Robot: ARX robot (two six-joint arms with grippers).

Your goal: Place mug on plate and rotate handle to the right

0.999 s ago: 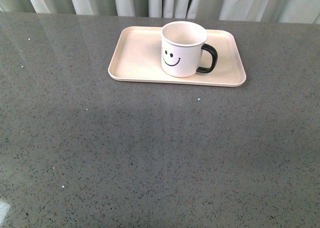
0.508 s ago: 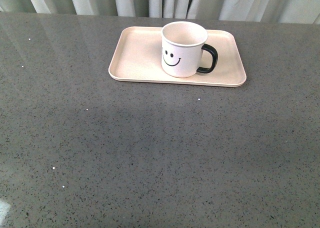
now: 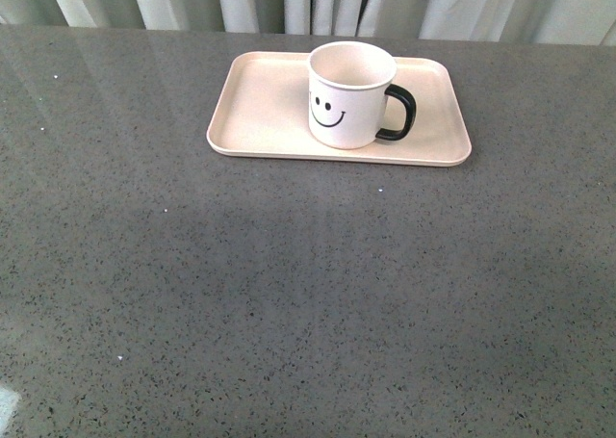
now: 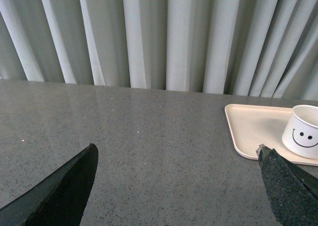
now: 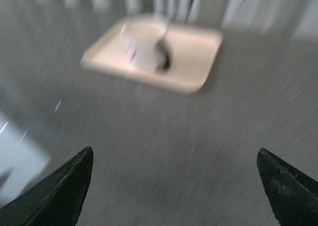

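The mug [image 3: 351, 96] is seen unmoved near the middle of the plate [image 3: 260, 106], its handle [image 3: 399, 113] turned rightward as a second before, while left gripper [image 4: 176, 147] and right gripper [image 5: 175, 150] are held spread and empty, the task not yet complete.

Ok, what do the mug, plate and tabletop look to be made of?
Mug: likely glazed ceramic, white wall, shiny black handle. Plate: matte pale pink, perhaps plastic or melamine; no glare. Tabletop: speckled grey stone or composite, polished, reflecting light.
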